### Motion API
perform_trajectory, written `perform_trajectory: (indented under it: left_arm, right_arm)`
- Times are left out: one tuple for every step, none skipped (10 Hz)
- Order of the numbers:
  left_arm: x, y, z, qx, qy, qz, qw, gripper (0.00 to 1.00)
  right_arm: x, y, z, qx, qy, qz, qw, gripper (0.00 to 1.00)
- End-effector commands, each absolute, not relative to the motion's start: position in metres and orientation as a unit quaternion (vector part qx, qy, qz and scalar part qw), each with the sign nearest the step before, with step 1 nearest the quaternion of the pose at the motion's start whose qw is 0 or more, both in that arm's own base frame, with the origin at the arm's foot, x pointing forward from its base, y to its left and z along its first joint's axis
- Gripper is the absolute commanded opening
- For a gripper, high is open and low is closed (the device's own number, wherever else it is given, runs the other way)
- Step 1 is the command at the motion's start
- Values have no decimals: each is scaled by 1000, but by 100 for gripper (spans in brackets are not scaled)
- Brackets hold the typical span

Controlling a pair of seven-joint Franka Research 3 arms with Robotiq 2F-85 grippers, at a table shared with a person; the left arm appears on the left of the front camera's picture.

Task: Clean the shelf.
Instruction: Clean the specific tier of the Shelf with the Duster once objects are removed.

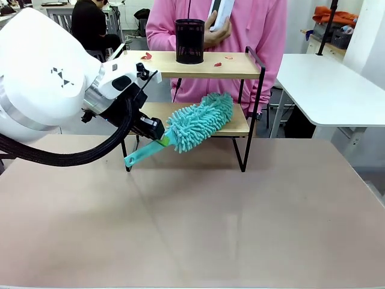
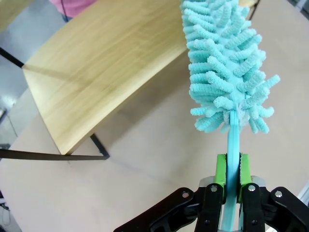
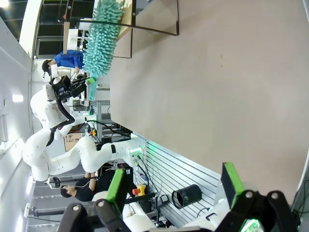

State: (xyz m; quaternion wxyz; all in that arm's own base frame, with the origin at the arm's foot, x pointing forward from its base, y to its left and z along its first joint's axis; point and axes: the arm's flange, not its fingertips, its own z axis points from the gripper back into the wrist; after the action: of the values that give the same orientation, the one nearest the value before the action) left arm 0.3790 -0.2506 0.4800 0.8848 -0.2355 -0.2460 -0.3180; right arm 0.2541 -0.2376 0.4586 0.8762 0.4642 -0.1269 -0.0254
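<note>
Left hand [image 2: 232, 169] clamps the duster [image 2: 224, 63] (head at lower board of shelf [image 1: 240, 125]); right hand [image 3: 174, 179] spread.

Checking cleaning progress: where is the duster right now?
Front view, centre: the duster is at the lower board of the shelf, its handle clamped in the left gripper at picture left.

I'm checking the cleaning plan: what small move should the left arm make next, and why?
Probably sweep the duster sideways along the lower board of the shelf: the left fingers are shut on its handle and its fluffy head lies at that board. The red scraps on the top board look like a later job.
</note>
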Motion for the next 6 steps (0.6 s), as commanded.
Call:
perform_trajectory:
  left_arm:
    - [385,-245,480,-227,-235,-344,880,12]
    - [384,-243,482,-231,-228,-348,879,12]
    - [381,-239,485,-239,-219,-362,874,12]
    - [379,-234,488,-261,-188,-382,866,12]
    - [377,-226,491,-274,-169,-395,860,12]
    - [372,-216,496,-293,-136,-419,848,12]
  right_arm:
    - [253,-240,460,463,-130,-13,877,100]
    - [253,-240,460,463,-130,-13,877,100]
    - [253,-240,460,463,-130,-13,877,100]
    - [253,-240,460,463,-130,-13,877,100]
    - [253,-240,460,463,-130,-13,877,100]
    - [253,-240,460,463,-130,-13,877,100]
